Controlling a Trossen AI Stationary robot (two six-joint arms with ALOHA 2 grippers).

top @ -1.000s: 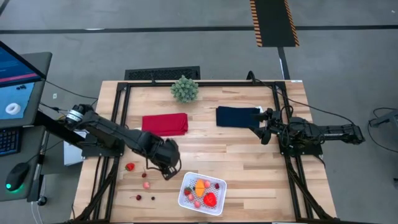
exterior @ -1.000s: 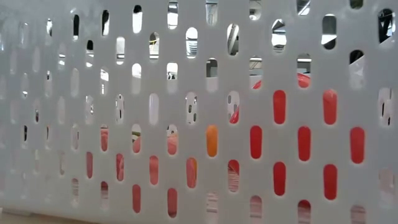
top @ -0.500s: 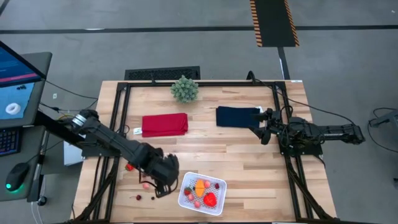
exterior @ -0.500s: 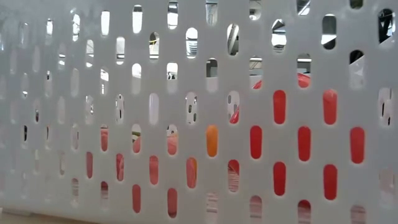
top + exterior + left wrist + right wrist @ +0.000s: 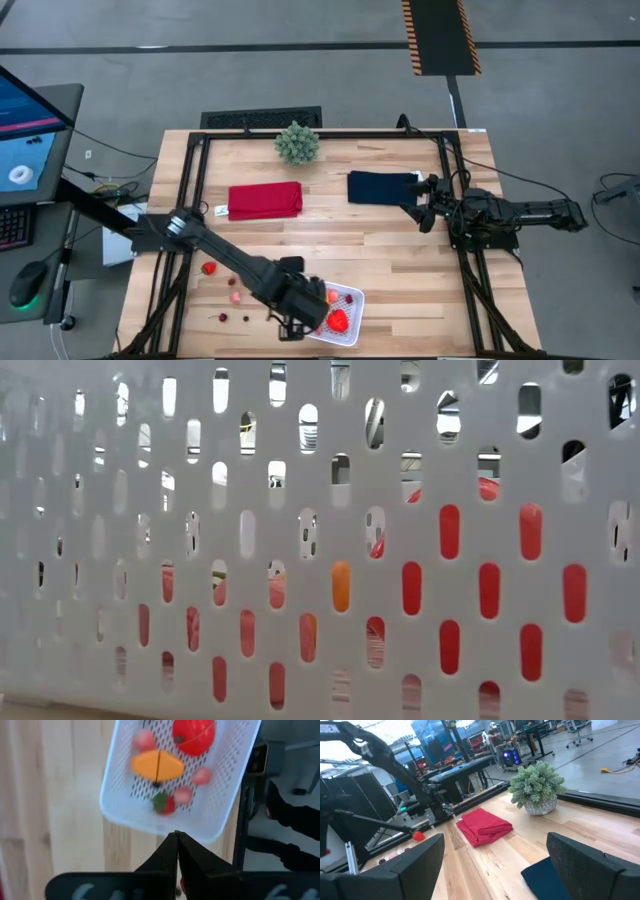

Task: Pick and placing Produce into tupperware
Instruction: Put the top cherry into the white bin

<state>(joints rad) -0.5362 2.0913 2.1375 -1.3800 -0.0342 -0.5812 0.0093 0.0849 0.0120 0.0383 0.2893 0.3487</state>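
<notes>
The white tupperware stands near the table's front edge. In it lie a red pepper-like piece, an orange piece, a strawberry and pinkish pieces. Its slotted wall fills the low view. My left gripper hangs over the tupperware's left rim, pointing down, shut; nothing shows at its tips. A red speck low between the fingers cannot be made out. A loose strawberry, pink pieces and cherries lie on the table to its left. My right gripper waits open at the right.
A red folded cloth and a navy one lie mid-table, with a bushy green plant at the far edge. Black frame rails run along both table sides. A monitor stands off the table's left.
My left gripper has swung from beside the loose produce toward the table's right and near edges, ending over the tupperware's left rim. Its wrist has rolled on the way and the fingers have stayed shut. The loose pieces on the table lie where they were.
</notes>
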